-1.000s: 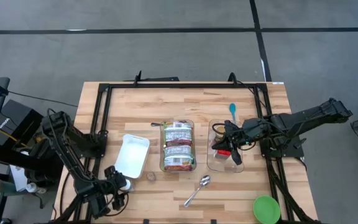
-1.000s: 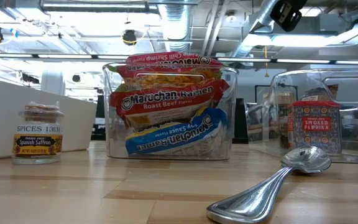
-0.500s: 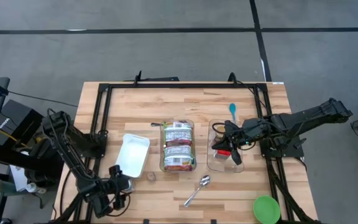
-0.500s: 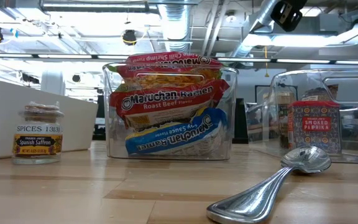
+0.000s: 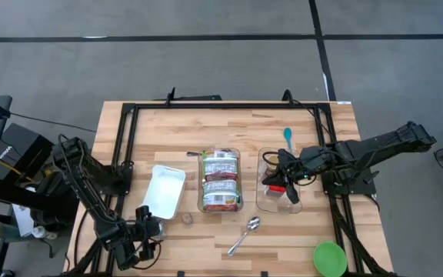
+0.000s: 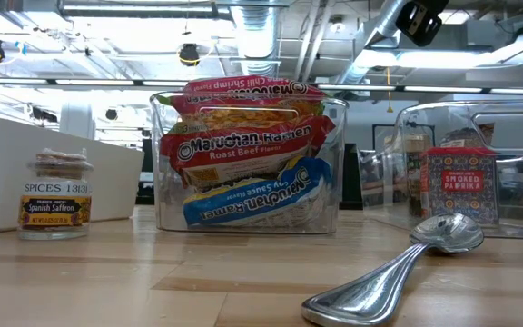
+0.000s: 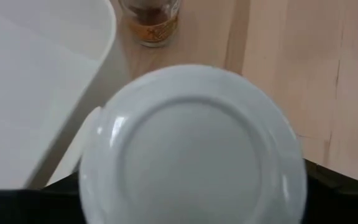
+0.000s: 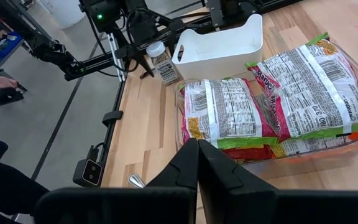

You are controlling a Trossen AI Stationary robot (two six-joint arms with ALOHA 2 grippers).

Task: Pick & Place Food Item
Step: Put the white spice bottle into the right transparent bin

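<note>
— At the table's near-left corner: left gripper (image 5: pixel 141 235), white round object (image 7: pixel 191 149) filling its view; grip cannot be told. Right gripper (image 8: pixel 197 144), pinched empty, above the clear bin (image 5: pixel 292 206).
— Saffron jar (image 6: pixel 55 195)?
— Beside the white tray (image 5: pixel 164 192). Probably light, glass, slippery, breakable; grasp the body below the lid.

From my station, left wrist view: white round lid (image 7: pixel 191 146) fills the frame, own fingers hidden behind it. Saffron jar (image 7: pixel 153 22) cut off at the edge, label unreadable. Low view: white bin (image 6: pixel 25 173) cropped at the left edge, clear container (image 6: pixel 507 118) cropped at the right. High view: saffron jar too small to ID.
</note>
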